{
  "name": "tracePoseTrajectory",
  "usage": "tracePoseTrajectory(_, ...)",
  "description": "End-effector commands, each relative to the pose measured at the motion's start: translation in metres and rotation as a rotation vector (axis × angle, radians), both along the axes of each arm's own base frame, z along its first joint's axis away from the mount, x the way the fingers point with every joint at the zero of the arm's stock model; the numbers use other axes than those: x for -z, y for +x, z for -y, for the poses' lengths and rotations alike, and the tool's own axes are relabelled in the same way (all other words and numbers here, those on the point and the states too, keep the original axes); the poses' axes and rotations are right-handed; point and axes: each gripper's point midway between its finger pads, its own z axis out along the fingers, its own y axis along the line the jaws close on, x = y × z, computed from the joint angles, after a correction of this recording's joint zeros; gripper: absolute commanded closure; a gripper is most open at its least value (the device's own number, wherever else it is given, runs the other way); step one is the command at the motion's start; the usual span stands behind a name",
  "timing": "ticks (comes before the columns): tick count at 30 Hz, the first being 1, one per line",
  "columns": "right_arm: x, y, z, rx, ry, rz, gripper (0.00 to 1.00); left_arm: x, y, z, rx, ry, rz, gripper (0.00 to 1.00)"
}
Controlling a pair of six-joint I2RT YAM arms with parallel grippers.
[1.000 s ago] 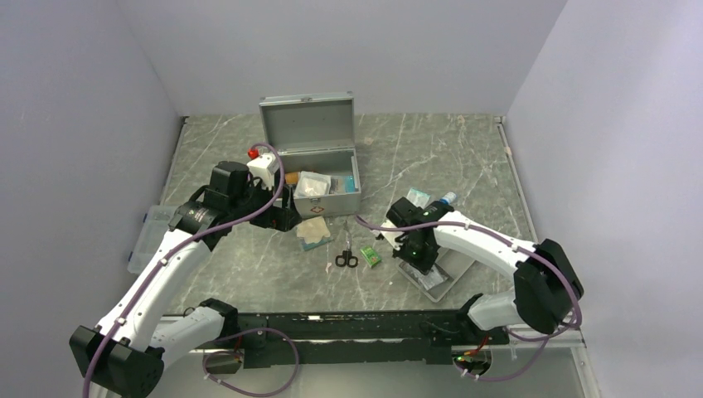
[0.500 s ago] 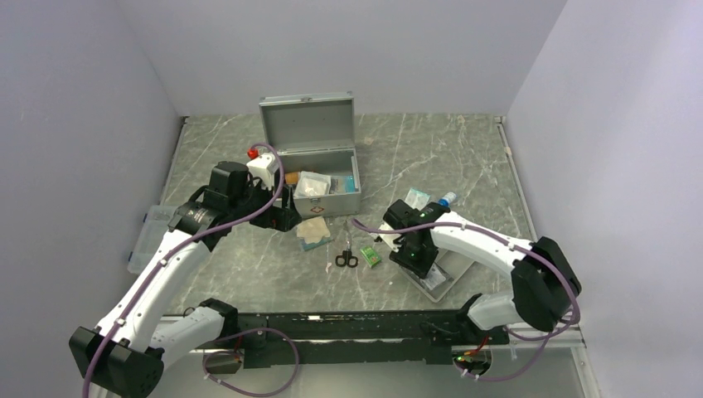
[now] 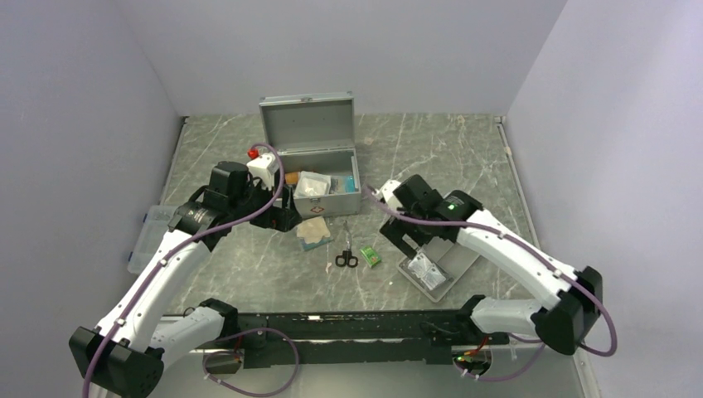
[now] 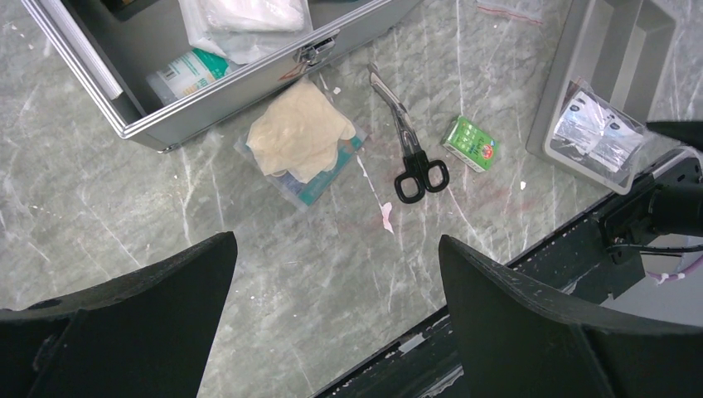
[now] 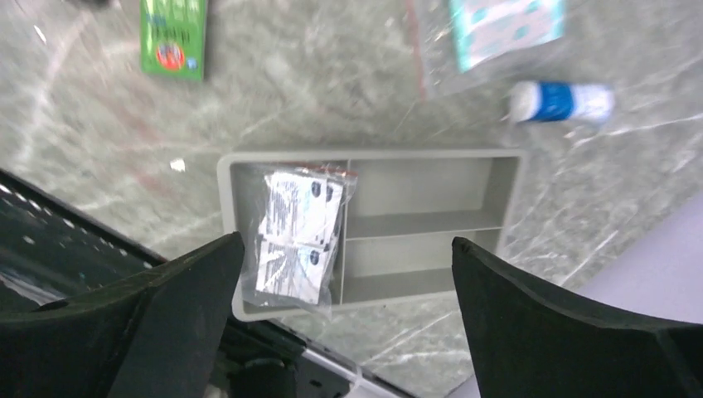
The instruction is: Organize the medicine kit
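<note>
The medicine kit, a silver-grey metal case, stands at the back with its lid upright, holding white packets and a blue item. Its front corner fills the upper left of the left wrist view. My left gripper hovers open beside the case's left front corner; between its fingers there is only bare table. Raised above the grey divided tray is my right gripper, open and empty. A clear bag of foil packets lies in the tray's left compartment.
In front of the case lie a bag of beige gloves, black scissors and a small green box. A blue-white tube and a teal packet lie beyond the tray. A clear plastic box sits at the left edge.
My right gripper has opened, leaving the bag of packets in the tray, and has lifted up and back from it. The left arm has not moved.
</note>
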Motion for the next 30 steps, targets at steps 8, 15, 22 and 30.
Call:
tracePoseTrajectory(8, -0.101, 0.022, 0.001, 0.509, 0.45, 0.341, 0.0, -0.007, -0.018, 0.034, 0.15, -0.028, 0.048, 0.01)
tracePoseTrajectory(15, -0.077, 0.003, 0.027, 0.729, 0.435, 0.3, 0.0, -0.005, -0.041, 0.082, 0.238, -0.024, -0.013, 0.01)
tracePoseTrajectory(22, -0.024, -0.019, 0.043, 0.958, 0.391, 0.201, 0.1, 0.011, -0.047, 0.108, 0.242, -0.018, -0.072, 0.01)
tracePoseTrajectory(30, 0.027, -0.023, 0.053, 1.135, 0.391, 0.118, 0.38, 0.016, -0.044, 0.108, 0.247, 0.013, -0.077, 0.01)
